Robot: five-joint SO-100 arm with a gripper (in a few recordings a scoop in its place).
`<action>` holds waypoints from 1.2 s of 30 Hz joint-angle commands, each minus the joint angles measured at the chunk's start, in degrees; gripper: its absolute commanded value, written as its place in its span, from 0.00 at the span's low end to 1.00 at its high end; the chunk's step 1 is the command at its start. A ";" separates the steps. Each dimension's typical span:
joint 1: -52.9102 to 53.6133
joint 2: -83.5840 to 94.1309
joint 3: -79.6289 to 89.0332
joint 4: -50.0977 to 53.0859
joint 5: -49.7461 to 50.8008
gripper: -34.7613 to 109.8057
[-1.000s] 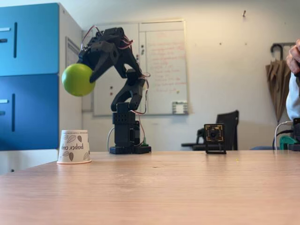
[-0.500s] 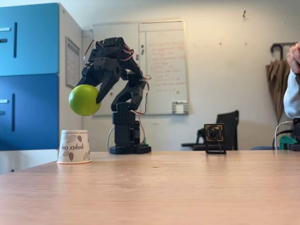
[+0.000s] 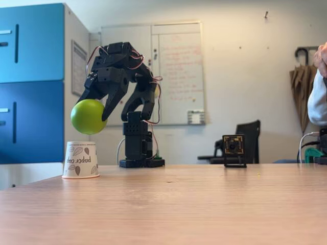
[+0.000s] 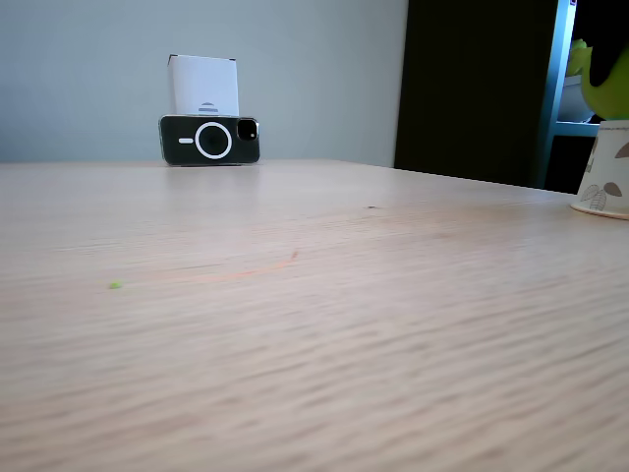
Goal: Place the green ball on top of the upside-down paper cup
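Jaws: the black jaws [image 3: 91, 104] point downward at the end of the arm and pinch the green ball [image 3: 88, 116]; one dark finger [image 3: 111, 103] runs down the ball's right side in a fixed view, the other finger [image 3: 87, 92] lies over its upper left.
Green ball: held between the jaws, off the desk, hanging in the air just above the cup with a thin gap under it; in a fixed view its edge [image 4: 607, 84] shows at the right border, directly over the cup.
Upside-down paper cup: the upside-down paper cup [image 3: 80, 160] stands below the jaws, slightly to their left in a fixed view, wide rolled rim down on the desk, flat base up and bare; leaf print and inverted lettering face the camera. In a fixed view its left part [image 4: 608, 169] shows at the right edge.
Arm: the black arm [image 3: 135, 97] rises from a base [image 3: 139, 148] behind and to the right of the jaws, bends over at the top and reaches down to the left; red and white wires run along it.
Desk: the wooden desk [image 3: 194, 204] carries the cup and the arm base.
Small camera: a small camera on a stand [image 3: 234, 150] sits on the desk well to the right of the jaws.
Phone: a dark phone [image 4: 209, 141] stands on its long side at the desk's far edge, a white box [image 4: 203, 86] behind it.
Person: a sleeve and hand [image 3: 319, 92] show at the right edge, well apart from the jaws.
Backdrop: blue cabinet [image 3: 30, 81] left of the jaws, whiteboard [image 3: 173, 71] behind the arm.
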State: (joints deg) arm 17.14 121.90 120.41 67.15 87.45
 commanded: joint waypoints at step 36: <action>2.11 15.21 6.50 -6.15 0.35 0.55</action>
State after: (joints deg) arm 19.25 133.51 127.09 62.75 87.45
